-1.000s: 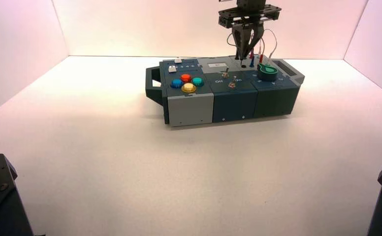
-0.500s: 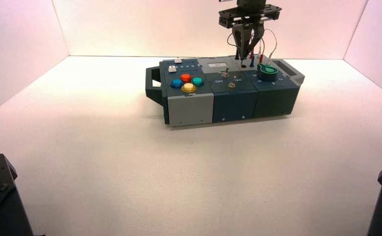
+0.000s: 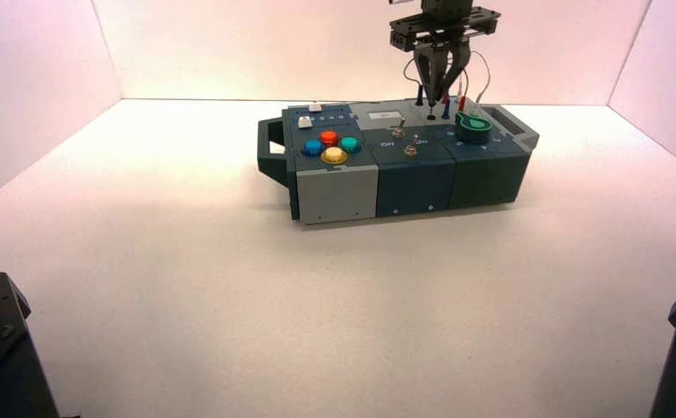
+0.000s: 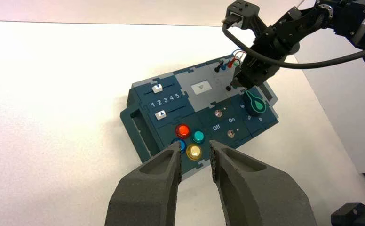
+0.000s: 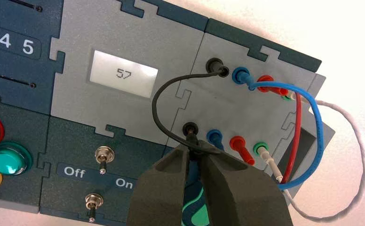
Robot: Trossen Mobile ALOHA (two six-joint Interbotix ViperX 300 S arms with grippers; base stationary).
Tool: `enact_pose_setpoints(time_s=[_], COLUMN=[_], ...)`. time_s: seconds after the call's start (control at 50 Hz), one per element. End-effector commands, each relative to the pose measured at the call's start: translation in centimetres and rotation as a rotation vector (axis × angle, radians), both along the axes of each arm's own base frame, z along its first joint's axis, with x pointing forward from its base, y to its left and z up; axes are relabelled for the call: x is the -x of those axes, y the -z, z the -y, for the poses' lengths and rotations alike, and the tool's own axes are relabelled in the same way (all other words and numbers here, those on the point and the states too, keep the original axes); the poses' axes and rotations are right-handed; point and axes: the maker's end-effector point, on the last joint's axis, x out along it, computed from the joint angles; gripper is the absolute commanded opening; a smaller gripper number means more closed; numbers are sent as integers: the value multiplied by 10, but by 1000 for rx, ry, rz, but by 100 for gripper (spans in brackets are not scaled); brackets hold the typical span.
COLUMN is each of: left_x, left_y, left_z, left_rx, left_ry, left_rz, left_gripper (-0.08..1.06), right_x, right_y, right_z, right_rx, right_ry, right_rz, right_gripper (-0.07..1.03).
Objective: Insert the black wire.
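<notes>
The black wire [image 5: 154, 107] loops over the grey panel at the back of the box [image 3: 413, 178]. One black plug [image 5: 217, 69] sits in the far row's socket. The other black plug [image 5: 191, 138] stands at the near row's black socket [image 5: 189, 127], pinched between my right gripper's [image 5: 194, 150] fingers. That right gripper [image 3: 439, 94] hangs pointing down over the back right of the box and is shut on the plug. My left gripper [image 4: 194, 153] hovers in front of the box, open with nothing between its fingers.
Blue [image 5: 319, 136], red [image 5: 297, 136] and white [image 5: 361, 155] leads are plugged in beside the black sockets. A green knob [image 3: 473, 128] sits just right of the gripper. Two toggle switches [image 5: 103, 155], a display reading 57 [image 5: 123, 73] and coloured buttons [image 3: 330, 146] lie further left.
My right gripper has shifted slightly right above the sockets, still shut. The box and the left arm have not moved.
</notes>
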Motion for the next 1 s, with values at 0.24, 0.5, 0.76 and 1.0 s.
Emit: enact_pose_setpoints(time_s=[0.24, 0.5, 0.76, 1.0], left_x=[-5, -5, -5, -5], left_y=[-14, -15, -16, -16], left_z=[-2, -1, -2, -2], left_rx=[15, 16, 19, 18], left_ry=[-12, -12, -13, -12], left_rz=[35, 38, 40, 41], left_gripper=[34, 34, 34, 34], right_x=[-6, -5, -4, -3], right_y=[-19, -11, -8, -3], right_z=[-2, -2, -2, -1], right_rx=[-15, -9, -6, -2], right_ry=[0, -2, -2, -2], right_rz=[47, 31, 24, 12], right_gripper=[-2, -2, -2, -2])
